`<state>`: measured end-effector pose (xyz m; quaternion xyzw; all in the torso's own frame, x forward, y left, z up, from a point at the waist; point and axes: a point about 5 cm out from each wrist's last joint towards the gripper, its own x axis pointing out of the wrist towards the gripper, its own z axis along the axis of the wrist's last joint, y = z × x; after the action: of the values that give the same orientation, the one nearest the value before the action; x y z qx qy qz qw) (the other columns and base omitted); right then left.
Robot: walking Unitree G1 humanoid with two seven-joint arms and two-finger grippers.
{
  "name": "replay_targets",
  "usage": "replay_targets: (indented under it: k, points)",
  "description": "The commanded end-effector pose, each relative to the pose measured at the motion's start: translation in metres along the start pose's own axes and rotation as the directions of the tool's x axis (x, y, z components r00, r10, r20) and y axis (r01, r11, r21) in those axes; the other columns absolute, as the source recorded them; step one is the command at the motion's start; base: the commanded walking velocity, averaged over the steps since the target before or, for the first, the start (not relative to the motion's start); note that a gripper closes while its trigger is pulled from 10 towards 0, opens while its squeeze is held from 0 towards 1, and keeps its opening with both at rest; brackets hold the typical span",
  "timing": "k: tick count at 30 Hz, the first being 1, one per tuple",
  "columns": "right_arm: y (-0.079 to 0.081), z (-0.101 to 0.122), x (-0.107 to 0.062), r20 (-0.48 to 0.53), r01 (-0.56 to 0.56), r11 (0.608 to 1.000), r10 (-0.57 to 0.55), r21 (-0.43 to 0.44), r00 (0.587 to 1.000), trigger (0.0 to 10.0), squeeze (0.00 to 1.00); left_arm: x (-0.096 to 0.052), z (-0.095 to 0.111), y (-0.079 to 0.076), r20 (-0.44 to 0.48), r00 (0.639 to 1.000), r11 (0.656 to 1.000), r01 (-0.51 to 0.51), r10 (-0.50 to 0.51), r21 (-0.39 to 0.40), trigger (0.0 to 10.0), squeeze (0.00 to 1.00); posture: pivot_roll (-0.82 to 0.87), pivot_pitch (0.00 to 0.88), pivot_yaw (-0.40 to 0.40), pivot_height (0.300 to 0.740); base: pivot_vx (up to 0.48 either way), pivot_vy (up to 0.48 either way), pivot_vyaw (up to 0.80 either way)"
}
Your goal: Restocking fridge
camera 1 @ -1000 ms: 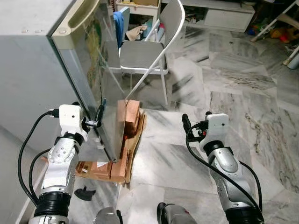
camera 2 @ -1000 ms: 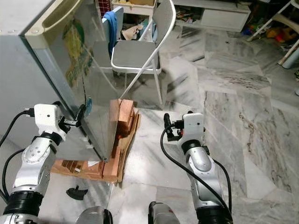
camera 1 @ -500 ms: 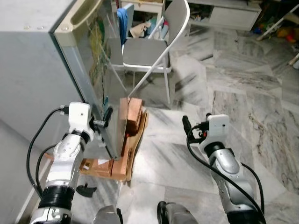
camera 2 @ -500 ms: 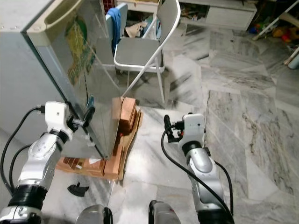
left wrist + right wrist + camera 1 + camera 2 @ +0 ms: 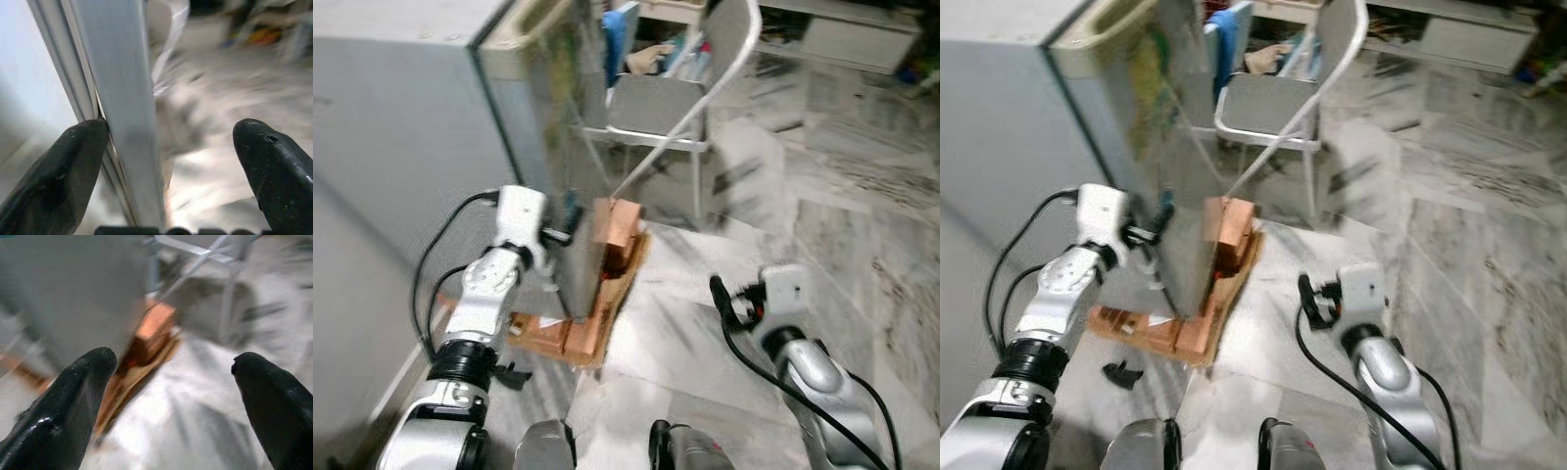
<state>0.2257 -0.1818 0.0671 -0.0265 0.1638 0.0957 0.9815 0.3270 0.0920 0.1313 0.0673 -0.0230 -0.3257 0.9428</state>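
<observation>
From my remote station I see the fridge (image 5: 401,127) with matt grey sides and a glossy, mirror-like door (image 5: 1175,147). It sits on rough, reddish-brown wooden blocks (image 5: 607,255). The floor (image 5: 862,196) is polished grey-veined marble. At the far side, the folding chair (image 5: 666,98) shows a smooth pale metal frame and a grey matt seat. The left gripper (image 5: 161,161) and right gripper (image 5: 171,396) have dull black fingers, the right ones slightly shiny.
</observation>
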Motion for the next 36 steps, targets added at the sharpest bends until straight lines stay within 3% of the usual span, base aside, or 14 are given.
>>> replay_targets:
  k: [1,2,3,4,5,6,9,13,18,25,30,36]
  points:
    - [-0.002,-0.003,-0.003,-0.018,-0.017,1.0,0.018,0.024,1.0,10.0,0.0,0.016,0.036,-0.057,0.125,0.945,0.953,0.297,-0.303,0.067,10.0,0.0,0.04,0.092,-0.005,0.74,0.0,0.0,0.0]
    - [-0.004,-0.004,-0.003,-0.027,-0.011,0.999,0.012,0.034,1.0,10.0,0.0,0.012,0.036,-0.071,0.139,0.926,0.936,0.351,-0.351,0.022,10.0,0.0,0.04,0.091,-0.005,0.74,0.0,0.0,0.0]
    - [-0.004,-0.004,-0.003,-0.027,-0.011,0.999,0.012,0.034,1.0,10.0,0.0,0.012,0.036,-0.071,0.139,0.926,0.936,0.351,-0.351,0.022,10.0,0.0,0.04,0.091,-0.005,0.74,0.0,0.0,0.0]
    - [-0.003,-0.003,-0.002,-0.025,-0.015,0.999,0.016,0.037,1.0,10.0,0.0,0.011,0.034,-0.07,0.144,0.932,0.941,0.338,-0.331,-0.026,10.0,0.0,0.04,0.092,-0.006,0.74,0.0,0.0,0.0]
    - [-0.003,-0.003,-0.001,-0.024,-0.02,0.999,0.021,0.036,0.999,10.0,0.0,0.012,0.029,-0.062,0.133,0.95,0.956,0.29,-0.284,-0.034,10.0,0.0,0.04,0.091,-0.006,0.74,0.0,0.0,0.0]
    - [-0.001,-0.004,0.0,-0.029,-0.031,0.999,0.031,0.027,0.999,10.0,0.0,0.01,0.017,-0.04,0.093,0.98,0.985,0.173,-0.173,0.007,10.0,0.0,0.04,0.09,-0.006,0.74,0.0,0.0,0.0]
    - [-0.001,-0.006,0.001,-0.034,-0.04,0.999,0.041,0.024,0.999,10.0,0.0,-0.001,0.008,-0.003,0.068,0.998,1.0,-0.001,0.002,-0.011,10.0,0.0,0.04,0.088,-0.006,0.74,0.0,0.0,0.0]
    - [-0.002,-0.009,0.003,-0.034,-0.046,0.998,0.047,0.036,0.998,10.0,0.0,-0.024,0.004,0.021,0.04,0.993,0.994,-0.111,0.112,-0.019,10.0,0.0,0.05,0.082,-0.009,0.74,0.0,0.0,0.0]
    - [-0.002,-0.008,0.005,-0.004,-0.049,0.998,0.049,0.034,0.999,10.0,0.0,-0.047,-0.016,0.021,-0.008,0.99,0.99,-0.142,0.141,-0.027,10.0,0.0,0.05,0.07,-0.006,0.74,0.0,0.0,0.0]
    - [-0.005,-0.003,0.005,0.047,0.002,1.0,-0.003,0.024,0.999,10.0,0.0,-0.078,-0.043,0.007,-0.087,0.976,0.976,-0.206,0.2,-0.074,10.0,0.0,0.04,0.054,-0.006,0.74,0.324,-0.251,0.0]
    - [-0.005,0.0,0.009,0.069,0.009,1.0,-0.011,0.019,0.998,10.0,0.0,-0.077,-0.044,0.005,-0.096,0.971,0.972,-0.226,0.219,-0.07,10.0,0.0,0.05,0.05,-0.007,0.74,0.436,0.0,0.0]
    - [-0.003,0.002,0.012,0.077,0.01,1.0,-0.011,0.018,0.997,10.0,0.0,-0.066,-0.039,0.009,-0.081,0.972,0.974,-0.224,0.22,-0.041,10.0,0.0,0.04,0.045,-0.002,0.74,0.461,0.0,-0.76]
